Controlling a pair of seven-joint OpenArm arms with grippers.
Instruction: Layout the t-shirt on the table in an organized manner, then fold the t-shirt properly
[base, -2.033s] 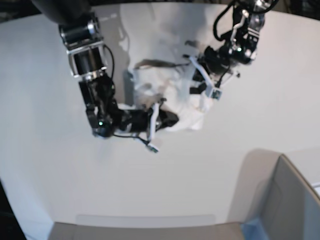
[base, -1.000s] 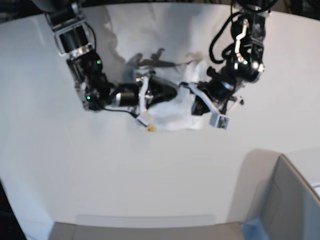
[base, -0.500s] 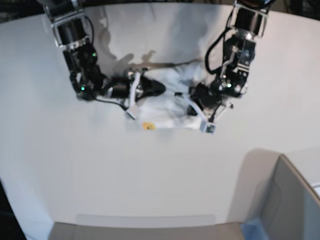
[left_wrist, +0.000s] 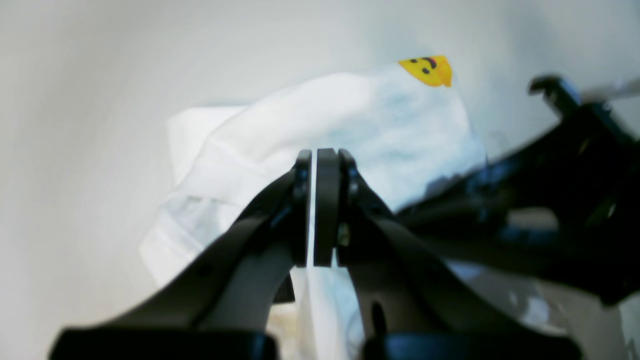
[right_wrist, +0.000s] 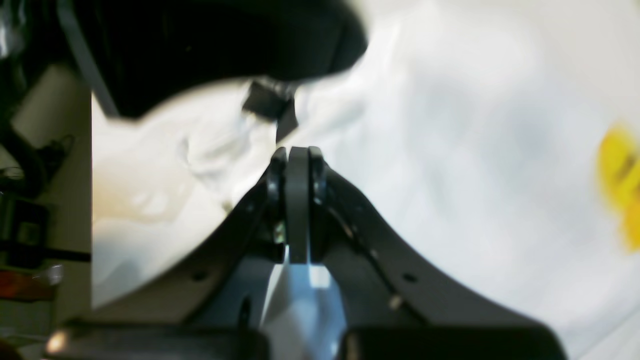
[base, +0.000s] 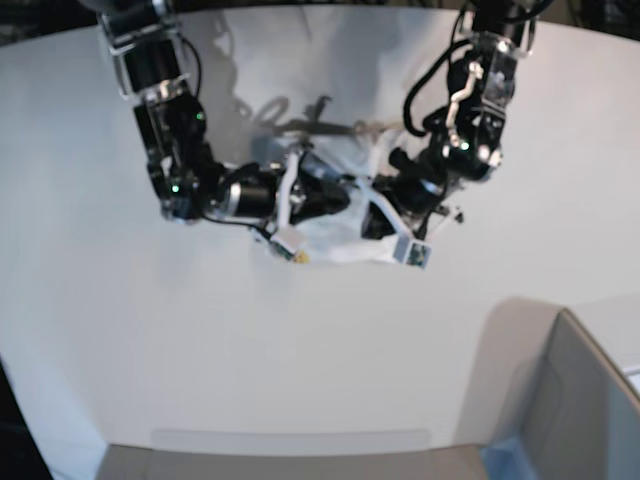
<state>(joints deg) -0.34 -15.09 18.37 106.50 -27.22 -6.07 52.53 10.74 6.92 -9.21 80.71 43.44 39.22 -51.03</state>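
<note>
The shirt (base: 335, 235) lies roughly folded on the counter (base: 200, 340), between the two arms, a yellow print (left_wrist: 427, 70) showing at its edge. The left fingers (left_wrist: 320, 210) are pressed together above it. The right fingers (right_wrist: 295, 200) are likewise shut above the cloth.

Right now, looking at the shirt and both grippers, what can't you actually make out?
- Base view: most of the t-shirt is covered by both arms; its layout is unreadable.
- Left wrist view: the left gripper is shut, but any pinched cloth is hidden behind its fingers.
- Right wrist view: motion blur smears the yellow print.
</note>
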